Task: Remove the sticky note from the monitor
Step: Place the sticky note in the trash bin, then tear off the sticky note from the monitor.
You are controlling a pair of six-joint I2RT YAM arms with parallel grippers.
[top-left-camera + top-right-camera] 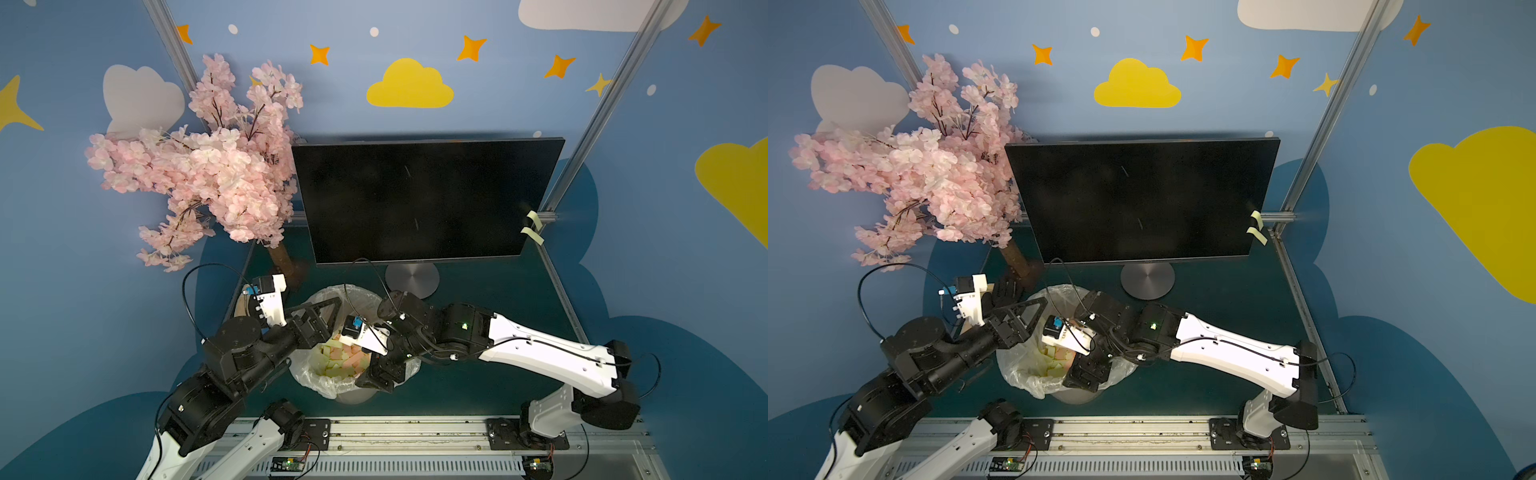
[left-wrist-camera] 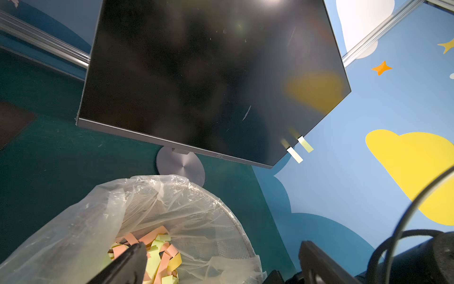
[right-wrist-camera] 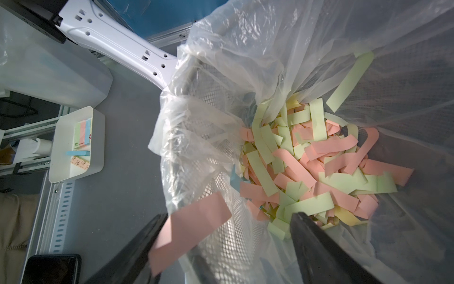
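Sticky notes [image 1: 533,227], two narrow strips of thin pale yellow-green paper, cling by one end to the monitor [image 1: 415,199] at its edge on the robot's right, near the lower corner, and their free ends curl out past the thin bezel. This flat panel stands at the back of the teal tabletop on a round base [image 1: 411,279] of brushed grey metal, its glossy black screen smudged and streaked; the neck is hidden behind the panel's lower edge in both top views, and the small logo on the bezel is too small to read. A pink note [image 3: 191,226], flat and rectangular, sticks to the inner face of one finger of the right gripper [image 3: 228,215]. Its black jaws are spread wide, so the paper is not pinched, and its near end blurs out of focus. In both top views those fingers are visible as black shapes beyond the wrist. Below stands a wire-mesh bin [image 3: 221,137] lined with crinkled clear plastic, holding a loose heap of pink, green and yellow strips [image 3: 319,172]. The left gripper [image 2: 222,244] is also spread wide above the bin's rim, only its blurred dark fingertips showing at the frame's edge
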